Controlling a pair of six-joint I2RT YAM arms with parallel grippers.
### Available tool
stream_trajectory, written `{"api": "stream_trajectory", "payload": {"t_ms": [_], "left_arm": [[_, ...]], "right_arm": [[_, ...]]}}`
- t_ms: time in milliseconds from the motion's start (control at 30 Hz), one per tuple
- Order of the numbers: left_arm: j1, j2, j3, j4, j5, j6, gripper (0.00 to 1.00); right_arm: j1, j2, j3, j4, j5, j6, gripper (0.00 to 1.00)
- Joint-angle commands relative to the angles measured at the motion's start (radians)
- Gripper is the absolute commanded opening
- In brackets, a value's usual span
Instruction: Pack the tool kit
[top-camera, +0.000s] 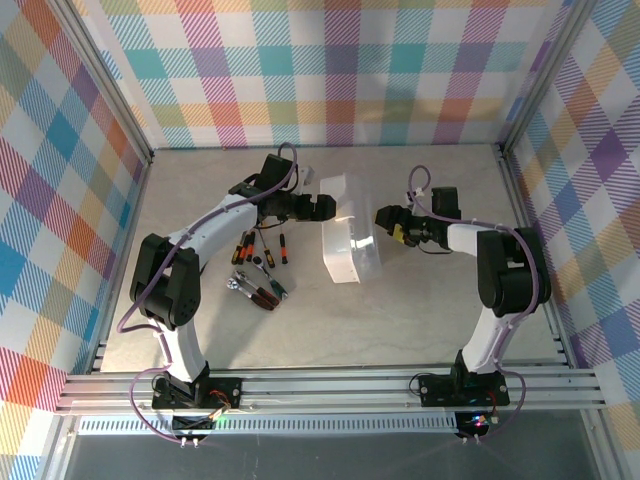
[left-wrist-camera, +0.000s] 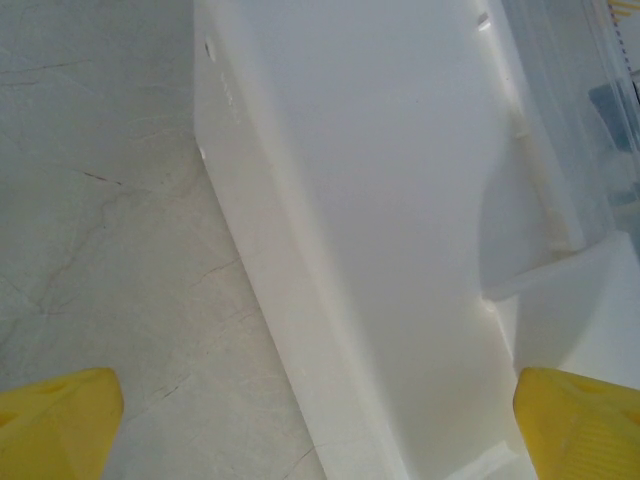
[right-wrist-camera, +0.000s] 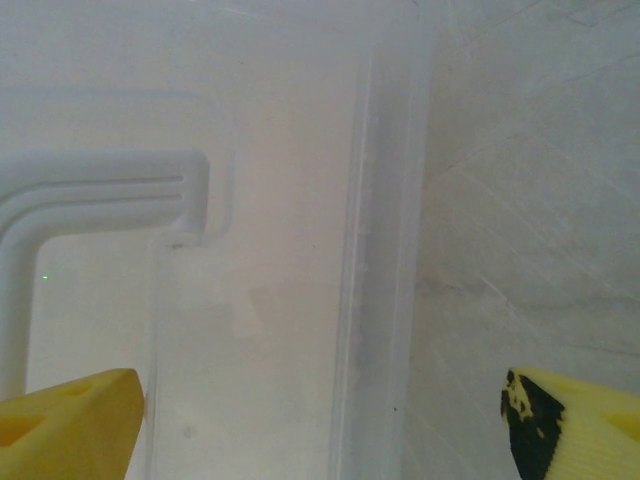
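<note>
A lab cell: plaid walls (top-camera: 350, 70), aluminium rails (top-camera: 330, 390).

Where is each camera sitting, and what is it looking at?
Top: high behind both arms, looking down on them, the table, case and tools.
Left wrist: on the left arm, looking past the left gripper at the case.
Right wrist: on the right arm, looking past the right gripper at the case's edge.
All three see the case.

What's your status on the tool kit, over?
Left gripper open, right gripper open, flanking the case. Tools loose on table beside it. No obstruction seen.
</note>
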Motion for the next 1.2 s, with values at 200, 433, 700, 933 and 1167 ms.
{"api": "stream_trajectory", "payload": {"t_ms": [200,433,700,933,1167], "left_arm": [[0.006,-0.036,-0.005,-0.009,0.007,-0.008,1.00],[0.008,-0.057,0.009,-0.004,0.051,-0.047,1.00],[0.009,-0.104,0.027,-0.012,0.164,-0.122,1.00],[-0.009,-0.077,0.033,-0.022,0.264,-0.240,1.00],[-0.030,-0.060,0.031,0.065,0.296,-0.351,1.00]], "right_arm": [[0.002,-0.158,0.185,-0.405,0.183,-0.181,0.99],[0.004,-0.196,0.305,-0.545,0.199,-0.227,1.00],[0.083,-0.139,0.404,-0.599,0.214,-0.223,0.85],[0.141,-0.071,0.441,-0.573,0.212,-0.183,0.71],[0.166,-0.028,0.455,-0.552,0.205,-0.156,0.59]]}}
